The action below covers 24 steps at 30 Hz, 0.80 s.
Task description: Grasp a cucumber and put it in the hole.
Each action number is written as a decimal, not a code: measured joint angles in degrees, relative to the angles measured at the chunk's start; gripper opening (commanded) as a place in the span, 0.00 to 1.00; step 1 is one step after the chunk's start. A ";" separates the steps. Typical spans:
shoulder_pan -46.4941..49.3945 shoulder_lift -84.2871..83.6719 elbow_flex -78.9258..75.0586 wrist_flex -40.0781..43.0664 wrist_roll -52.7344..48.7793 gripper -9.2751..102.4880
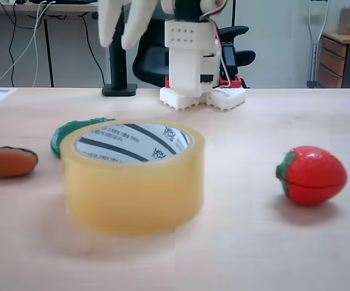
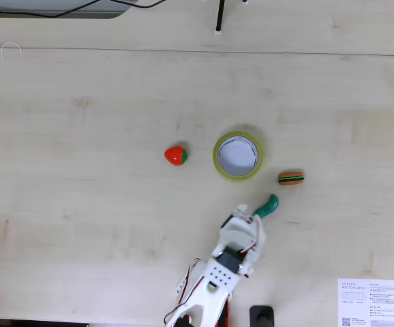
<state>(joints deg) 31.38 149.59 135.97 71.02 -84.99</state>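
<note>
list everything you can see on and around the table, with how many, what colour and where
cucumber: 1, dark green, on the table beside the tape roll, at the claw's tips in the top-down fixed view
tape roll: 1, yellowish, mid-table, lying flat, its hole up and empty
strawberry: 1, red with green top, left of the roll in the top-down fixed view
orange toy: 1, orange with green and black stripes along its middle, right of the roll there
paper sheet: 1, white, printed, table corner
office chair: 1, black, behind the table
arm: 1, white
claw: 1, white, beside the cucumber; grip unclear
</note>
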 measured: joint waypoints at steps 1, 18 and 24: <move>1.05 -1.32 -0.79 -0.26 0.00 0.24; 2.55 -20.48 -3.60 -2.99 0.00 0.36; 3.08 -26.46 -3.60 -6.33 0.00 0.42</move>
<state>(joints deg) 34.45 123.13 132.36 64.69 -84.99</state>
